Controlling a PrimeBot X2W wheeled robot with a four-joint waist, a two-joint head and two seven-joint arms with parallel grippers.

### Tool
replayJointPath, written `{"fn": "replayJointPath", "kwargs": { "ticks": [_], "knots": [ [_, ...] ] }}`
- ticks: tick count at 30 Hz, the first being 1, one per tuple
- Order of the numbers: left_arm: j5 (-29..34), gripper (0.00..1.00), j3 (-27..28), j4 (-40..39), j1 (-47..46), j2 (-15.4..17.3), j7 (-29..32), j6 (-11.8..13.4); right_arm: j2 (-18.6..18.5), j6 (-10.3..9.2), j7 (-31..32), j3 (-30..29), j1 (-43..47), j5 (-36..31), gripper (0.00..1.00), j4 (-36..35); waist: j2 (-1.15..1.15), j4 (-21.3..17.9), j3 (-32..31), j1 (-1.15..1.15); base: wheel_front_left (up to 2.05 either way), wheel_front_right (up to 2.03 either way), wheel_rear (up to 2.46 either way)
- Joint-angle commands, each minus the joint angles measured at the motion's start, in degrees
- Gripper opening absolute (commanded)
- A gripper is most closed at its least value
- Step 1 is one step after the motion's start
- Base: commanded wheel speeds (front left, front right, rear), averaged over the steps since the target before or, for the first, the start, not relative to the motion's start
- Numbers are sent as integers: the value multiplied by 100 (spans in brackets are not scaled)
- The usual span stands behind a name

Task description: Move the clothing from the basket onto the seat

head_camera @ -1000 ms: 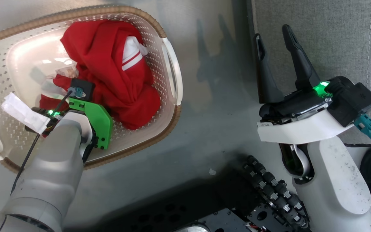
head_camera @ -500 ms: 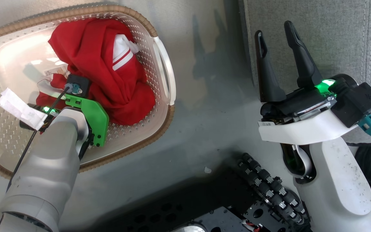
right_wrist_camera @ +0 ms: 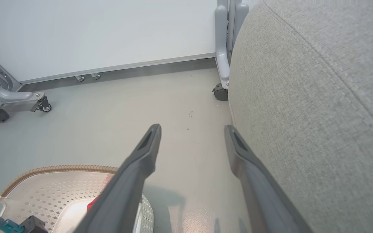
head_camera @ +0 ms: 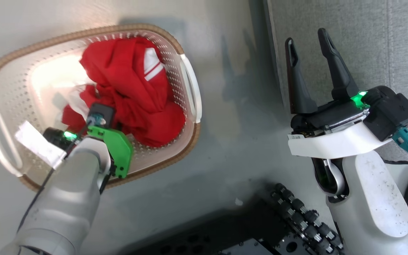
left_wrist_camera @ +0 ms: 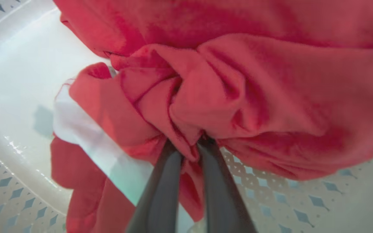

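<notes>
Two claws, split jobs: left claw point(left_wrist_camera: 188, 145) was clamped on a fold of clothing point(head_camera: 129, 81) inside the basket point(head_camera: 12, 92), upper left, likely for lift-out; right claw point(head_camera: 306, 39) sat wide and empty by the seat point(head_camera: 367, 42).

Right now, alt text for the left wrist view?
The left gripper, its two dark fingers close together, pinches a bunched fold of red clothing inside the basket. A white panel of the fabric shows at left, over the basket's pale bottom and perforated wall.
</notes>
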Motion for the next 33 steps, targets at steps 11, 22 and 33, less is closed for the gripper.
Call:
{"fn": "replayJointPath", "kwargs": {
  "ticks": [11,22,33],
  "knots": [
    [-56,0,-115,-424,559,-156,-546,-61,-14,0,-19,-222,353,-297,100,322,0,641,-1372,0,0,0,0],
    [61,0,255,-1987,1248,-6,-577,121,-17,0,-19,-406,819,-595,100,584,0,1053,-2432,0,0,0,0],
    [420,0,1022,-4094,1995,274,-578,393,-15,0,13,-471,1215,-725,100,745,0,1327,-3319,0,0,0,0]
  ]
}}
